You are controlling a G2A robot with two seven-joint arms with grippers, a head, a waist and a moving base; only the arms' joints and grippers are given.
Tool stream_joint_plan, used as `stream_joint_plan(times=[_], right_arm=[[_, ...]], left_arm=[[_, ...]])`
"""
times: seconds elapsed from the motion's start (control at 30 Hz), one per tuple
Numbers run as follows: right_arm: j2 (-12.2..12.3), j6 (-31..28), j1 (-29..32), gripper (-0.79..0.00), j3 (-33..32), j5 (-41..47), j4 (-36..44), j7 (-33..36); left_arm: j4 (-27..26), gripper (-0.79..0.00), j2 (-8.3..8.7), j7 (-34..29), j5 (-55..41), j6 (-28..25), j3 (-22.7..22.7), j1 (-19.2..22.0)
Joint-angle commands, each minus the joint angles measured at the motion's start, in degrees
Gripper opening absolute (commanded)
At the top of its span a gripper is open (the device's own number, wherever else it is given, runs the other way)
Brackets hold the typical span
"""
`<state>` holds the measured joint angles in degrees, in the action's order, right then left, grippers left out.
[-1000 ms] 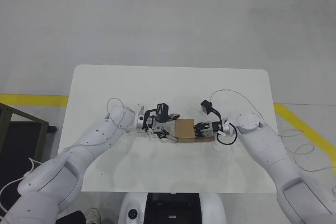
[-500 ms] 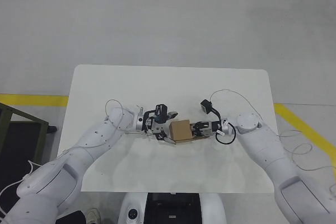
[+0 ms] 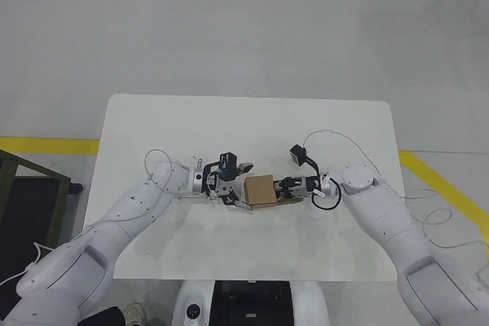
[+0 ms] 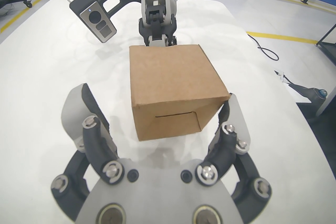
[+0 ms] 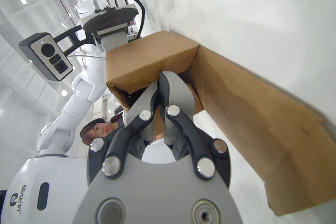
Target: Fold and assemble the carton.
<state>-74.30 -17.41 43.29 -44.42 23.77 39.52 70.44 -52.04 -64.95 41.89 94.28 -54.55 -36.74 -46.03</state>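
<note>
A brown carton [image 3: 261, 191] lies on its side at the middle of the white table [image 3: 147, 130]. Its closed end, with a tuck slot, faces my left gripper [image 4: 157, 107]. That gripper [image 3: 235, 198] is open and straddles that end of the carton [image 4: 170, 78]; one fingertip [image 4: 229, 107] touches a corner, the other stands apart. My right gripper [image 5: 160, 75] is shut, its tips poked into the carton's [image 5: 147, 51] open end under the top panel. From the top it sits at the carton's other side [image 3: 284, 191]. A long open flap [image 5: 262, 117] lies flat on the table.
A thin cable [image 3: 334, 134] loops over the table behind the right arm. Bare tabletop lies on all sides of the carton. The table's front edge is close to both forearms. A yellow floor line [image 3: 41, 145] runs past the table.
The carton has slid a little to the left with the right gripper at its open end. The left gripper has backed off leftward by about as much.
</note>
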Motion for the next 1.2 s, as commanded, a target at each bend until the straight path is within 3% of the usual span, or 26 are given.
stream_joint_plan(times=[0.0, 0.33, 0.47, 0.67, 0.83, 1.17], right_arm=[[-0.1, 0.0, 0.0, -0.785, 0.0, -0.1, -0.1, -0.1], [-0.3, -0.1, 0.0, -0.785, -0.6, -0.4, -0.4, -0.7], [-0.3, -0.1, 0.0, -0.785, -0.9, -0.7, -0.1, -0.8], [0.0, -0.1, 0.1, -0.785, -1.8, -1.0, 0.0, -0.7], [0.2, 0.0, 0.2, -0.785, -2.5, -1.3, 0.1, -0.8], [0.5, 0.0, 0.4, -0.785, -3.7, -1.8, 0.5, -0.8]], left_arm=[[-1.1, 0.000, 0.43, -0.5, -0.1, -0.4, -0.5, -0.8], [-4.8, 0.000, 2.59, -4.5, -3.7, 1.7, -5.4, -4.7], [-4.1, 0.000, 2.59, -8.7, -7.8, 4.0, -7.6, -4.6], [-5.6, 0.000, 2.79, -11.8, -9.4, 2.9, -9.0, -4.4], [-5.7, 0.000, 3.51, -12.3, -6.9, 0.3, -9.3, -5.2], [-7.9, 0.000, 4.52, -8.5, -2.4, 0.4, -10.2, -5.8]])
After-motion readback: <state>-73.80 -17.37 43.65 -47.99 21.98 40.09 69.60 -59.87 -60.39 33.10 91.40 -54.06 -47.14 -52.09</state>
